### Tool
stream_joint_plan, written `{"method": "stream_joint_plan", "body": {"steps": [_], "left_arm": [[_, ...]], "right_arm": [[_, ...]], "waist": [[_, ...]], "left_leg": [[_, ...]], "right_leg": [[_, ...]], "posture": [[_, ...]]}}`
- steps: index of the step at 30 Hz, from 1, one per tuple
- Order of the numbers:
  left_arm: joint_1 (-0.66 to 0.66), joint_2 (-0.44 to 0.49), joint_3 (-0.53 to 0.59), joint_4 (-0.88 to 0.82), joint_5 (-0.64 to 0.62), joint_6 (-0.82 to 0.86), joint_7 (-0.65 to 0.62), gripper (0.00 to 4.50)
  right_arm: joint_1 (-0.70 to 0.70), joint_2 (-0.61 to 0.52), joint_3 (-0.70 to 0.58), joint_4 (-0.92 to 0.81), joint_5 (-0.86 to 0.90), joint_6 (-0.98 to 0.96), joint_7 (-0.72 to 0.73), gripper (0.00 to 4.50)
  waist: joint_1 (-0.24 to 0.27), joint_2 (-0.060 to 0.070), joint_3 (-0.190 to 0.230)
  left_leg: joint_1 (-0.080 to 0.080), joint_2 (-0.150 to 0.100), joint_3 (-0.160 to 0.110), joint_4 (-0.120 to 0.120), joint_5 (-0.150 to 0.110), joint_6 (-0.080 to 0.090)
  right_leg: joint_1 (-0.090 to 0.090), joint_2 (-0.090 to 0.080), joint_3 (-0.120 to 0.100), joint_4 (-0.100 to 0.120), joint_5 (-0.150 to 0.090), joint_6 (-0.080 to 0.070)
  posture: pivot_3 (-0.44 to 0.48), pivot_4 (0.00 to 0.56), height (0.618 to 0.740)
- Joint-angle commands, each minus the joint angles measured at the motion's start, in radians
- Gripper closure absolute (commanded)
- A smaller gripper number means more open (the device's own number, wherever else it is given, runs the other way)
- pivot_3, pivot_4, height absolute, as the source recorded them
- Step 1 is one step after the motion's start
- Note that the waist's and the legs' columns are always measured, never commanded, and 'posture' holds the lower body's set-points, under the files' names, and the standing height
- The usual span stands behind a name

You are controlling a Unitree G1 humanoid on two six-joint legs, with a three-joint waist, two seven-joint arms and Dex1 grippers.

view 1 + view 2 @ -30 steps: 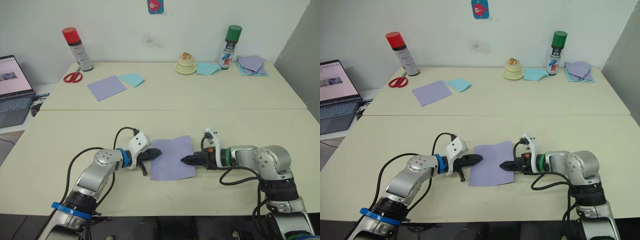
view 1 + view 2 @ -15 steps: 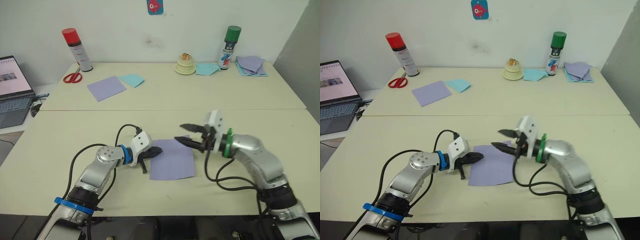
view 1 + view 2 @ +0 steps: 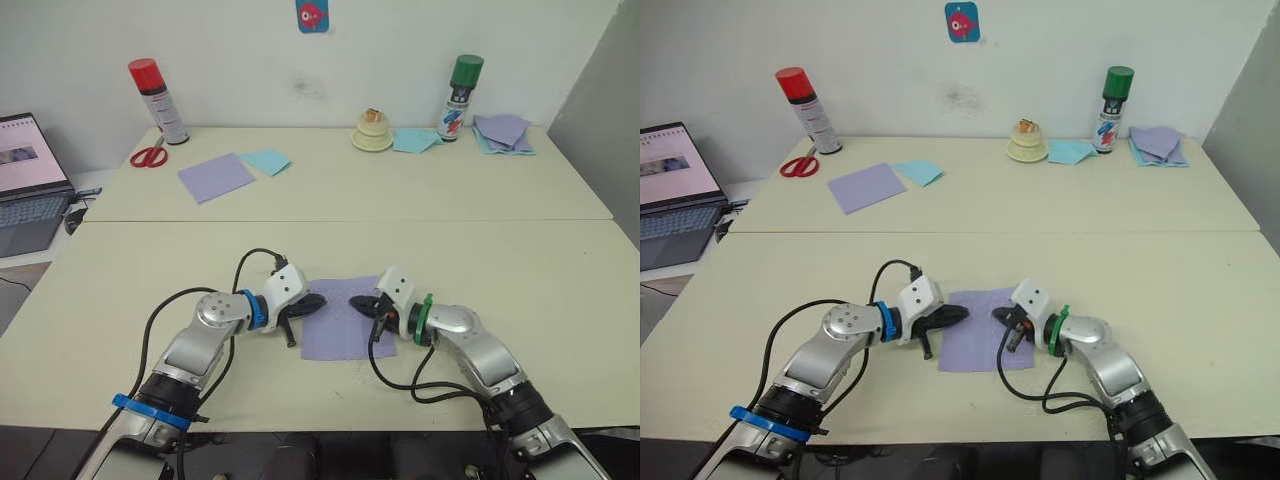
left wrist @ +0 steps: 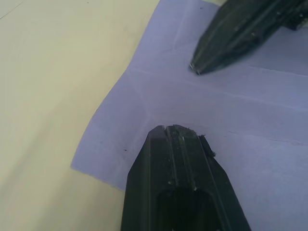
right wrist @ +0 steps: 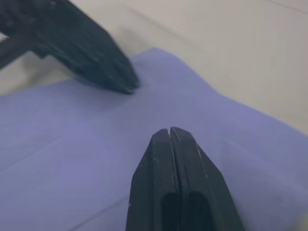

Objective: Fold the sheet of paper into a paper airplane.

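Note:
The sheet of paper (image 3: 345,322) is lavender and lies flat on the near table, with crease lines crossing it in the left wrist view (image 4: 144,96). My left gripper (image 3: 318,301) is shut, its tip resting on the sheet's left edge. My right gripper (image 3: 356,302) is also shut with nothing between its fingers, its tip low over the sheet's far middle, a short gap from the left gripper. Each wrist view shows the other gripper's tip pointing in over the paper: the right one (image 4: 197,70) and the left one (image 5: 125,86). The paper airplane is out of view.
On the far table are a red-capped spray can (image 3: 155,100), scissors (image 3: 148,155), a smooth lavender sheet (image 3: 213,176), a light blue sheet (image 3: 265,160), a cream object (image 3: 371,130), a green-capped can (image 3: 458,95) and a paper pile (image 3: 503,131). A laptop (image 3: 25,185) stands at the left.
My right gripper left the sheet's right edge, rose open, swung left over the paper and shut, ending close to the left gripper. The left gripper stayed put.

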Motion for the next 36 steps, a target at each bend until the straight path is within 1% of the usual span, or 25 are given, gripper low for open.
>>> {"method": "stream_joint_plan", "body": {"steps": [1, 4, 7, 10, 14, 16, 20, 24, 27, 31, 36], "left_arm": [[0.033, 0.005, -0.027, 0.044, 0.049, 0.014, 0.003, 4.50], [0.036, 0.003, -0.027, 0.040, 0.050, 0.012, 0.004, 4.50], [0.035, 0.000, -0.027, 0.041, 0.050, 0.010, 0.003, 4.50], [0.033, -0.001, -0.027, 0.043, 0.050, 0.008, 0.002, 4.50], [0.033, 0.001, -0.025, 0.047, 0.050, 0.004, -0.002, 4.50], [0.029, 0.000, -0.028, 0.050, 0.052, 0.001, -0.004, 4.50], [0.018, -0.005, -0.030, 0.054, 0.052, 0.004, -0.004, 4.50], [0.015, -0.003, -0.029, 0.048, 0.056, 0.001, -0.002, 4.50], [0.019, -0.004, -0.030, 0.028, 0.055, 0.010, 0.001, 4.50], [0.024, -0.002, -0.003, -0.063, 0.033, 0.047, 0.010, 4.50], [0.043, -0.083, 0.039, -0.247, -0.065, 0.172, 0.060, 4.50]], "right_arm": [[0.015, -0.007, -0.082, 0.067, -0.021, -0.007, -0.074, 4.47], [0.013, -0.001, -0.107, 0.084, -0.026, -0.047, -0.091, 4.47], [0.029, 0.004, -0.121, 0.058, -0.010, -0.102, -0.073, 4.47], [0.044, 0.020, -0.141, 0.001, 0.059, -0.196, 0.000, 4.47], [0.048, 0.030, -0.144, -0.021, 0.097, -0.292, 0.084, 4.47], [0.042, 0.032, -0.123, -0.014, 0.087, -0.320, 0.115, 4.47], [0.009, 0.049, -0.077, 0.039, 0.034, -0.325, 0.119, 4.47], [-0.019, 0.031, 0.010, 0.122, -0.052, -0.288, 0.158, 4.47], [-0.043, 0.017, 0.041, 0.186, -0.113, -0.282, 0.151, 4.47], [-0.050, 0.010, 0.033, 0.213, -0.119, -0.248, 0.150, 4.47], [-0.036, 0.012, 0.020, 0.213, -0.119, -0.243, 0.130, 4.47]], "waist": [[0.000, 0.000, -0.001], [0.000, 0.000, -0.001], [0.000, 0.000, -0.001], [0.001, 0.000, -0.001], [-0.001, 0.001, 0.000], [-0.001, 0.001, 0.000], [-0.001, 0.001, 0.000], [0.002, 0.001, 0.000], [0.002, 0.002, -0.001], [0.003, 0.001, -0.001], [0.003, 0.000, 0.000]], "left_leg": [[0.000, 0.000, 0.000, 0.000, 0.000, 0.000], [0.000, 0.000, 0.000, 0.000, 0.000, 0.000], [0.000, 0.000, 0.000, 0.000, 0.000, 0.000], [0.000, 0.000, 0.000, 0.000, 0.000, 0.000], [-0.001, 0.000, 0.000, -0.001, 0.000, 0.000], [-0.001, 0.000, 0.000, -0.001, 0.000, 0.000], [-0.001, 0.000, 0.000, -0.001, 0.000, 0.000], [-0.001, 0.000, 0.000, 0.000, 0.000, 0.000], [0.000, 0.000, 0.000, -0.001, 0.000, 0.000], [0.003, 0.000, 0.000, -0.001, 0.000, 0.000], [0.001, 0.000, 0.000, -0.001, 0.000, 0.000]], "right_leg": [[0.000, 0.000, 0.000, 0.000, 0.000, 0.000], [0.000, 0.000, 0.000, 0.000, 0.000, 0.000], [0.004, 0.000, 0.000, 0.000, 0.000, 0.000], [0.004, 0.000, 0.000, 0.000, 0.000, 0.000], [0.004, 0.000, 0.000, 0.000, 0.000, 0.000], [0.004, 0.000, 0.000, 0.000, 0.000, 0.000], [0.004, 0.000, 0.000, 0.000, 0.000, 0.000], [0.004, 0.000, -0.001, 0.000, 0.000, 0.000], [0.004, 0.000, -0.001, 0.000, 0.000, 0.000], [0.004, 0.001, 0.000, 0.000, 0.000, 0.000], [0.004, 0.000, 0.001, -0.001, 0.000, 0.000]], "posture": [[0.000, 0.150, 0.740], [0.000, 0.150, 0.740], [0.000, 0.150, 0.740], [0.000, 0.150, 0.740], [0.000, 0.150, 0.740], [0.000, 0.150, 0.740], [0.000, 0.150, 0.740], [0.000, 0.150, 0.740], [0.000, 0.150, 0.740], [0.000, 0.150, 0.740], [0.000, 0.150, 0.740]]}}
